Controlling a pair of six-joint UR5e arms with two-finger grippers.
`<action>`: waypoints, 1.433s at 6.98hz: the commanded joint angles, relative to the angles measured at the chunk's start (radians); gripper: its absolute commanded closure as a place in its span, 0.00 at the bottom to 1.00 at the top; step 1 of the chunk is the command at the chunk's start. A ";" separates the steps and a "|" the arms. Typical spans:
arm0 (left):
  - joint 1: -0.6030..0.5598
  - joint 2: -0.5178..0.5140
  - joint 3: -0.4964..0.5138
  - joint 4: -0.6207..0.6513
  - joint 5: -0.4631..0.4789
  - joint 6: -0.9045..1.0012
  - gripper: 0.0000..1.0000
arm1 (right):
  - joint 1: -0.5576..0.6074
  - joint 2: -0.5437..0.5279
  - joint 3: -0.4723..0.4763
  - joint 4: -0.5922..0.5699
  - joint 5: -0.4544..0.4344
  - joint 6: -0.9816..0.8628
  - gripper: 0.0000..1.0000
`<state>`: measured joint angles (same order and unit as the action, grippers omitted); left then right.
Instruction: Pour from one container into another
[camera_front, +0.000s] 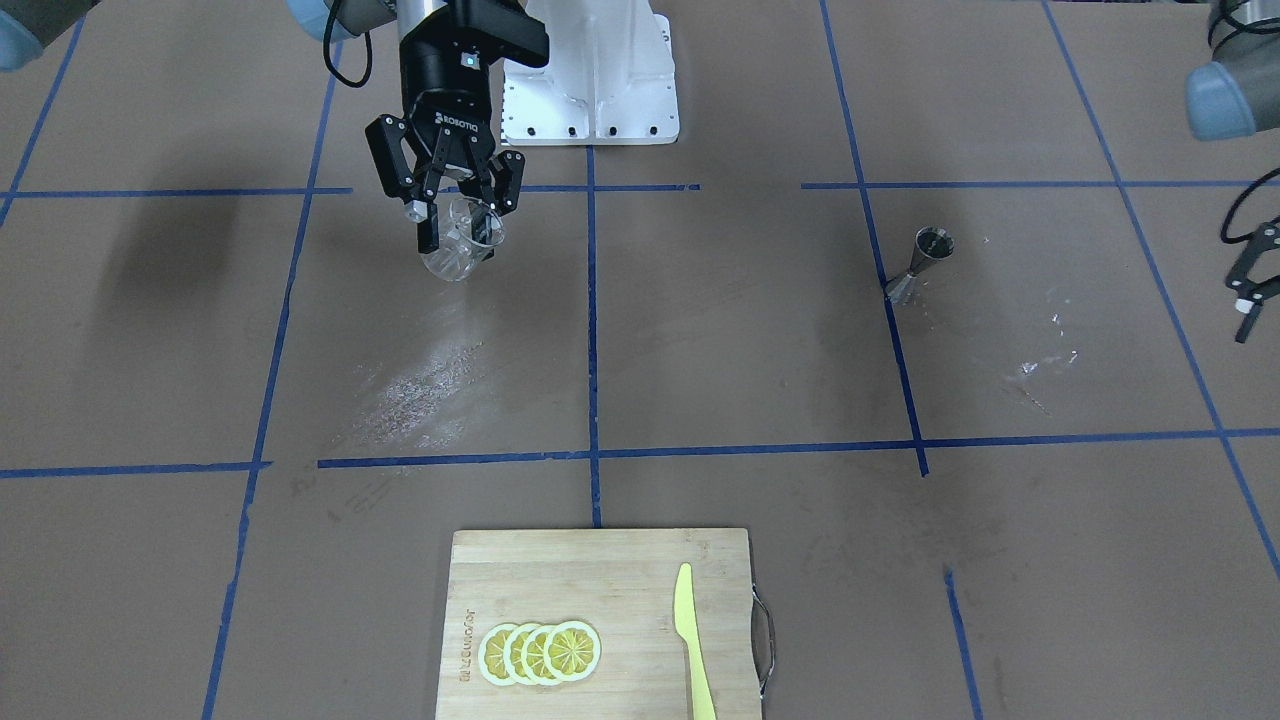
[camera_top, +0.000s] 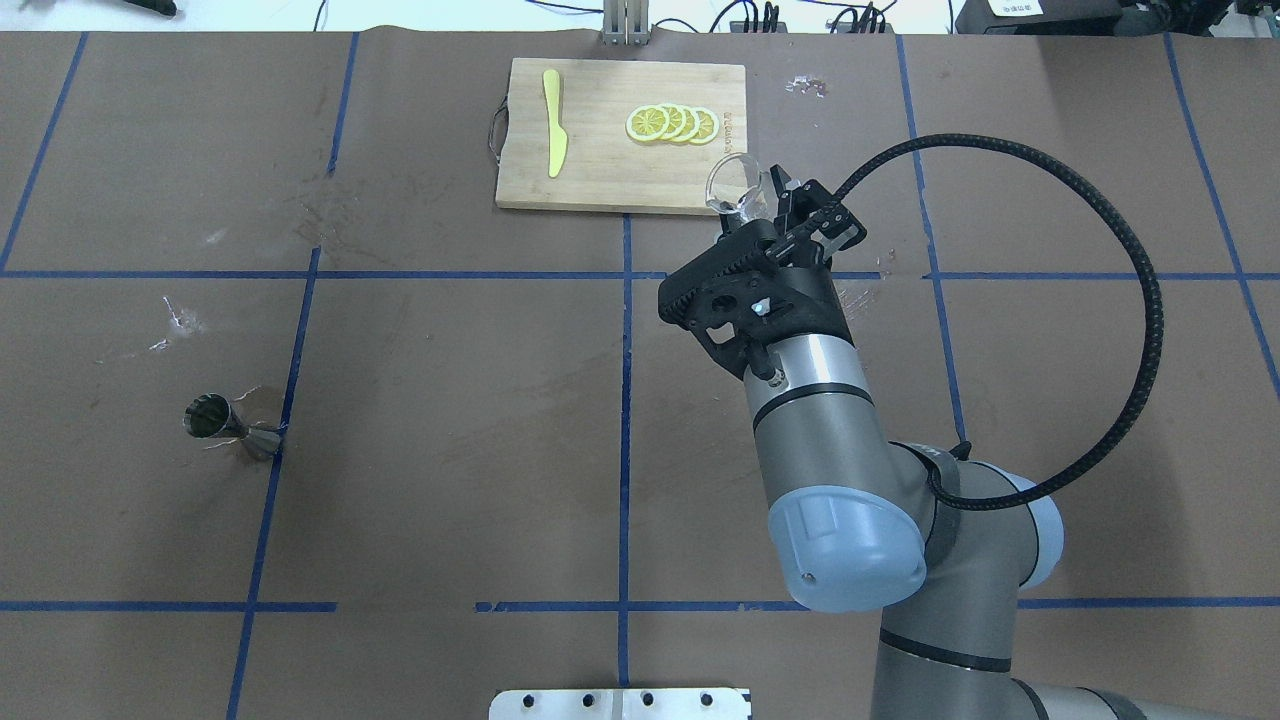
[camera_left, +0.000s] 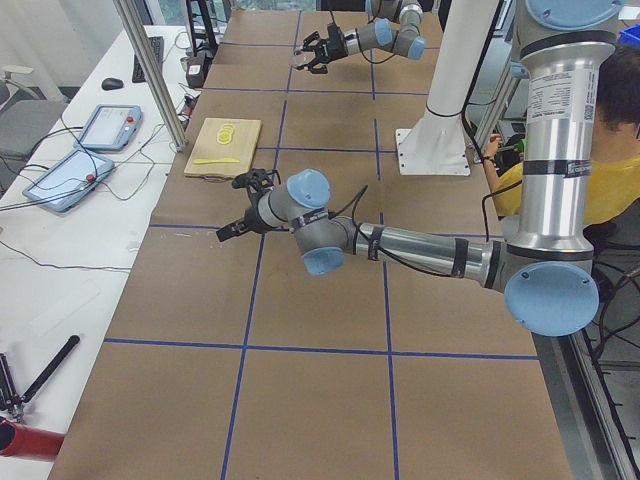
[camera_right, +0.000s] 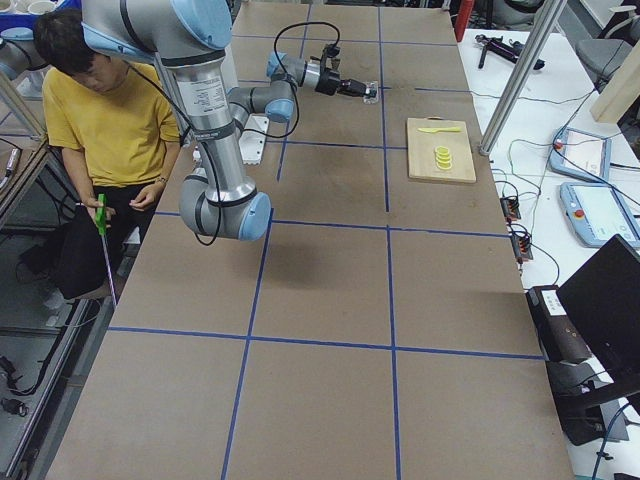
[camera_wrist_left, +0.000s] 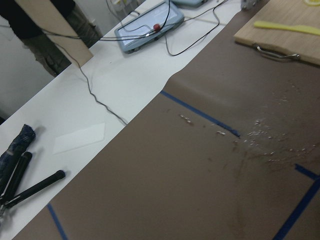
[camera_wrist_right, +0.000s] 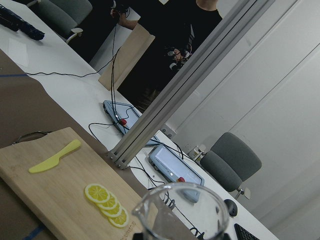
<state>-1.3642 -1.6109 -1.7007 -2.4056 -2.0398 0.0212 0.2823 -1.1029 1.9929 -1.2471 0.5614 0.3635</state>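
Clamping the glass tumbler (camera_front: 460, 250) between them, the right fingers (camera_front: 426, 236) hold it aloft, tilted

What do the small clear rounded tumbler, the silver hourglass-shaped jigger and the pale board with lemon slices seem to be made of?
Clear rounded tumbler: likely glass, perhaps clear plastic; the table shows through it, with bright glints.
Silver hourglass-shaped jigger: polished metal, probably steel; grey mirror-like shine.
Pale board: wood or bamboo, matte; light grain stripes.
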 joint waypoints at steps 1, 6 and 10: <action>-0.137 -0.116 0.013 0.341 -0.010 0.121 0.00 | 0.001 -0.002 0.000 0.000 0.000 0.000 1.00; -0.225 -0.172 0.223 0.708 -0.029 0.108 0.00 | 0.002 -0.003 0.003 0.000 0.002 -0.002 1.00; -0.233 -0.029 0.213 0.859 -0.413 0.025 0.00 | 0.003 -0.038 -0.003 0.144 0.029 0.003 1.00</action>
<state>-1.5948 -1.6659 -1.4647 -1.5738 -2.4072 0.0821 0.2848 -1.1185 1.9929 -1.1760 0.5725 0.3653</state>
